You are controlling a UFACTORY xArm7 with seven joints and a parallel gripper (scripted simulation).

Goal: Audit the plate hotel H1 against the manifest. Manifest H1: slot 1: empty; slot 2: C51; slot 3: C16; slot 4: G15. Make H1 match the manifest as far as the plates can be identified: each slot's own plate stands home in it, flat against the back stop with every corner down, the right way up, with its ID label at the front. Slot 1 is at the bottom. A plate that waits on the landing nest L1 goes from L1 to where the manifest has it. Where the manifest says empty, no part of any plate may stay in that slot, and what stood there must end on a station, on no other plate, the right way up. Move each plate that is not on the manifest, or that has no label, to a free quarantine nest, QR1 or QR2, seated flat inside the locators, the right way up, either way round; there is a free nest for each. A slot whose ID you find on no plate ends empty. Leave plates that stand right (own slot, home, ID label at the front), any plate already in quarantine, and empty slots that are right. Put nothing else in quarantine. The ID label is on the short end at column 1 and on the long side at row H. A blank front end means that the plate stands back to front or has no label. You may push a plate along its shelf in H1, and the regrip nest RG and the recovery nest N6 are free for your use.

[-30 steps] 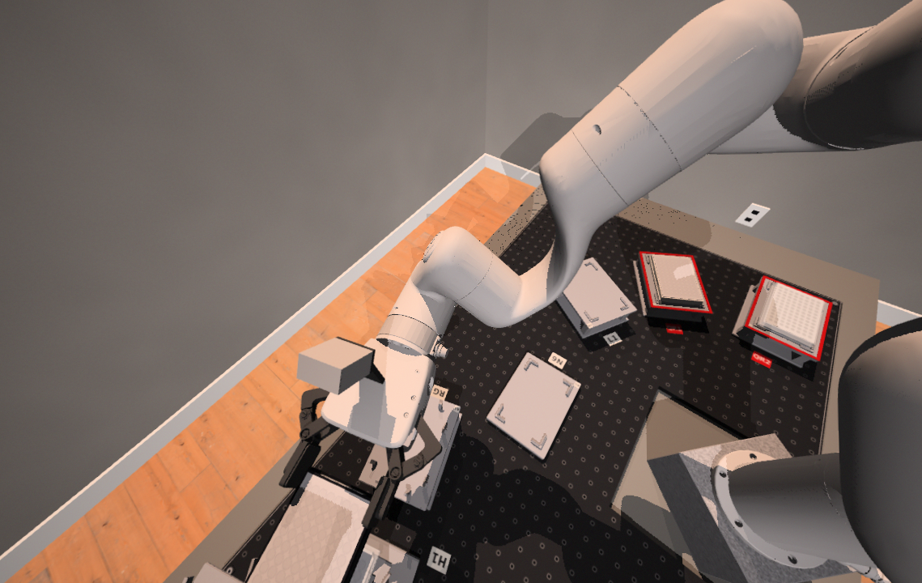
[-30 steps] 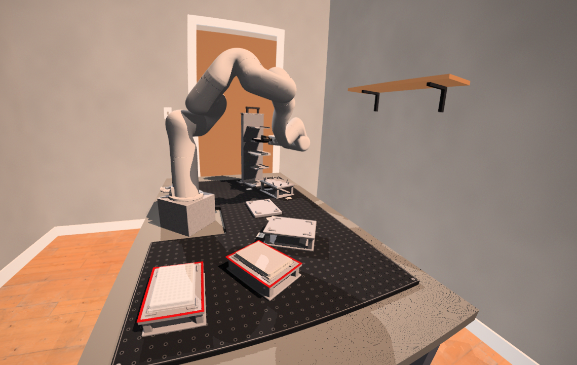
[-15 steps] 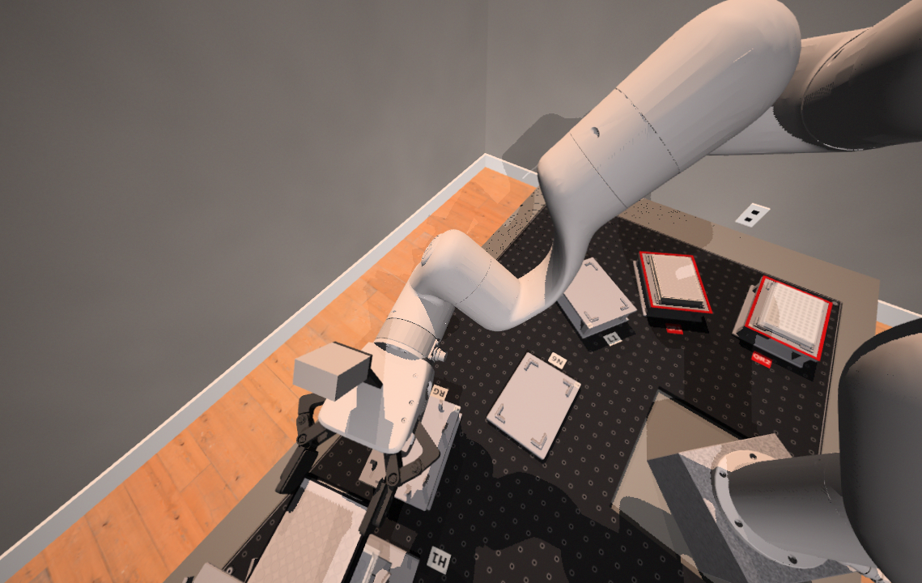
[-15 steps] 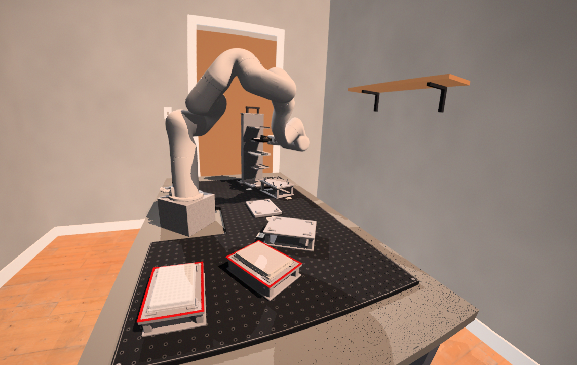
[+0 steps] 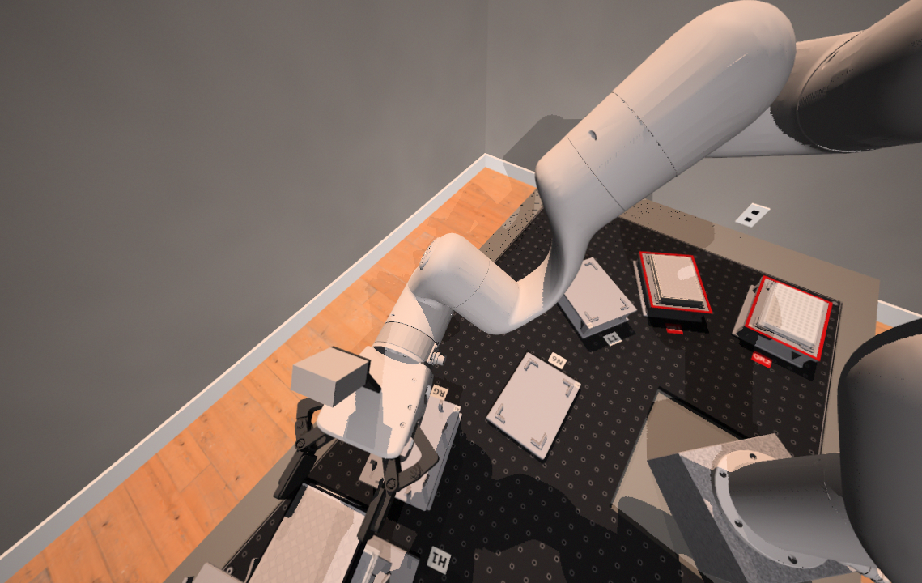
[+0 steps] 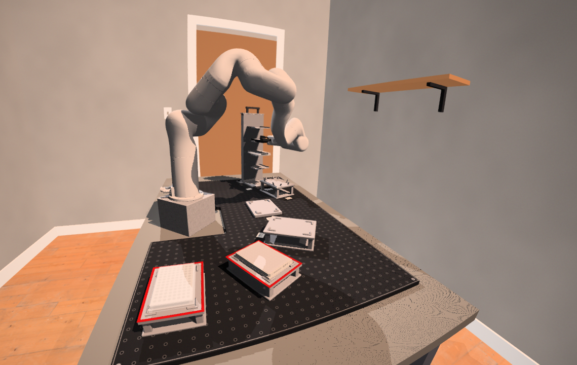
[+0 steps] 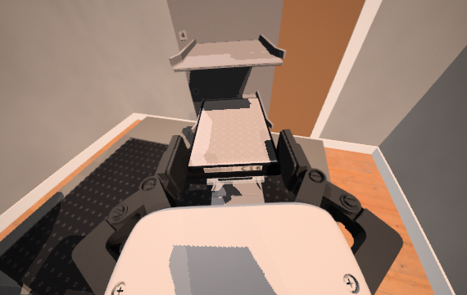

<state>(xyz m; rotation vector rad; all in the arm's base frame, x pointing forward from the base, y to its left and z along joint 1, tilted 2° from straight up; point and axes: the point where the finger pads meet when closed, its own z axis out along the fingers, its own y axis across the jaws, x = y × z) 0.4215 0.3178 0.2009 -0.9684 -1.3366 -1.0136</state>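
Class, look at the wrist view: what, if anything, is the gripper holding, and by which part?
The gripper is shut on a well plate, its fingers clamping the two long sides near the labelled short end that faces the camera.

Lab-type automation bench inside a plain room. Black perforated breadboard at frame centre carries labelled plate nests and a plate hotel tower. Wood floor, door behind

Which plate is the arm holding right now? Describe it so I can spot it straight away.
Find the tall grey plate hotel at the far end of the table, before the orange door. The black gripper at its front has its jaws shut on a pale, dark-framed well plate, the only plate held off a nest, unlike the two in red-edged quarantine nests.
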